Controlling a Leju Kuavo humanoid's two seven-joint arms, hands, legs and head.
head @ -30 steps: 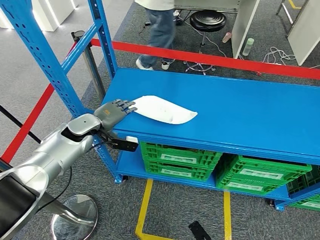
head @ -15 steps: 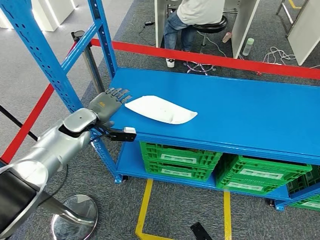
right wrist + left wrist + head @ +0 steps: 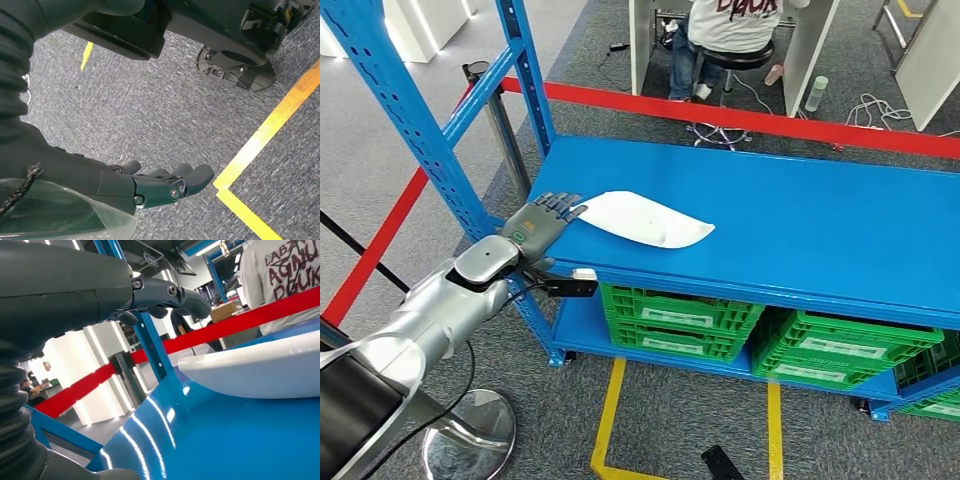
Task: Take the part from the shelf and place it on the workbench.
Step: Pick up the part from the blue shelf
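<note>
While the left arm is stretched forward over the near left corner of the blue metal shelf (image 3: 788,215), the left hand (image 3: 540,222) is held flat, fingers spread, nothing gripped; its fingertips (image 3: 571,205) are seen at the pointed end of the white curved plastic part (image 3: 644,219), contact cannot be told. The part lies flat near the shelf's front edge, with bare blue surface to its right and behind. The right hand (image 3: 158,182) is hung over the grey carpet floor (image 3: 158,110), fingers loosely extended, nothing held. Green plastic crates (image 3: 682,320) are stored on the lower level.
</note>
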